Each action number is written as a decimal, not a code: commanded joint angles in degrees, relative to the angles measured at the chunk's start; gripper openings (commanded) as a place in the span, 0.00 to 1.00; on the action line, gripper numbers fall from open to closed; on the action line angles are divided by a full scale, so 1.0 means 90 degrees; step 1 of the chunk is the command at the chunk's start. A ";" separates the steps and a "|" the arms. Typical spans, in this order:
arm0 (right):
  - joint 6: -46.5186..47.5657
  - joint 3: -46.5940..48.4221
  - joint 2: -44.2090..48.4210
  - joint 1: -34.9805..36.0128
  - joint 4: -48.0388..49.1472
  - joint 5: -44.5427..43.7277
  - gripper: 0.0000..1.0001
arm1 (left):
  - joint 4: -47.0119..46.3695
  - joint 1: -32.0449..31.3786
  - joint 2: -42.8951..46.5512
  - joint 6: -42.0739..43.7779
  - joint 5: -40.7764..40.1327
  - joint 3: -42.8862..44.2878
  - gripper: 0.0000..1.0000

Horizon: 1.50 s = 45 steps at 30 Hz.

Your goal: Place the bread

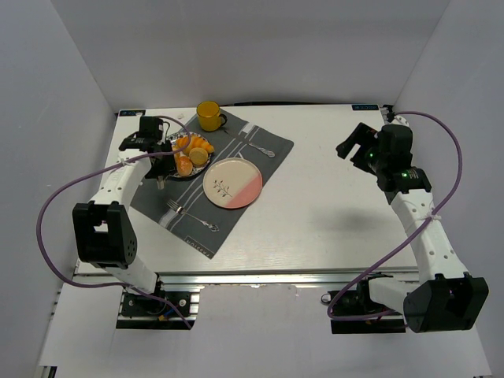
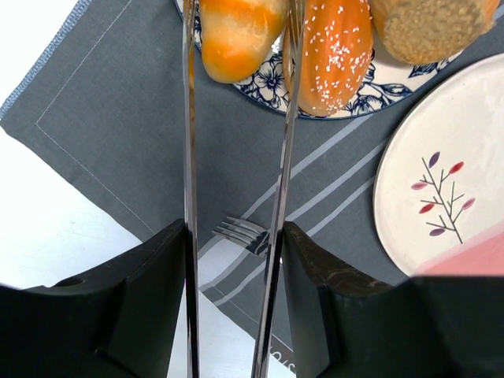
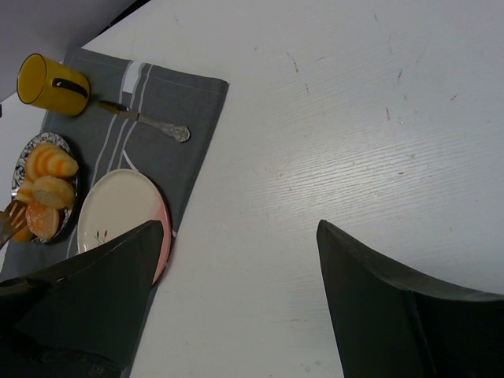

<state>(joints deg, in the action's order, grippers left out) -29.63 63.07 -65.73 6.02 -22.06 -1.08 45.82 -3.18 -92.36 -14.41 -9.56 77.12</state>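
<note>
My left gripper (image 2: 234, 236) is shut on a pair of metal tongs (image 2: 279, 181), whose two arms reach out to the blue-patterned plate (image 2: 272, 83) of bread. The tong tips flank an orange-striped roll (image 2: 236, 35); I cannot tell whether they squeeze it. A sesame roll (image 2: 335, 51) and a round brown roll (image 2: 429, 27) lie beside it. An empty cream-and-pink plate (image 2: 449, 197) sits to the right on the grey placemat (image 2: 118, 118). In the top view the left gripper (image 1: 161, 153) is at the bread plate (image 1: 191, 153). My right gripper (image 1: 356, 146) is open and empty over bare table (image 3: 240, 228).
A yellow mug (image 1: 209, 116) stands at the placemat's far corner. A knife (image 1: 260, 146) lies on the far side of the mat, and a fork (image 1: 191, 216) on its near side, also under my left gripper (image 2: 244, 234). White walls enclose the table.
</note>
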 commanded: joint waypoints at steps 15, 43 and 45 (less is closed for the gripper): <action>-0.0058 -0.0025 -0.0088 -0.0024 0.0342 0.0325 0.85 | 0.0113 0.0080 0.0730 0.0049 -0.0626 0.0454 0.37; -0.0439 0.0952 -0.1212 -0.0015 0.0469 -0.0807 0.87 | -0.0860 -0.2614 0.2614 -0.0848 0.1356 -0.1310 0.25; -0.0419 0.1029 -0.1270 -0.0005 0.0391 -0.0837 0.87 | -0.1173 -0.2946 0.2645 -0.1132 0.1258 -0.1576 0.25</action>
<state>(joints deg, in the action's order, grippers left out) -33.12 72.16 -78.08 6.02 -19.18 -6.66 41.91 -26.39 -70.70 -19.29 4.45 65.89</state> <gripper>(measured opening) 0.868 0.402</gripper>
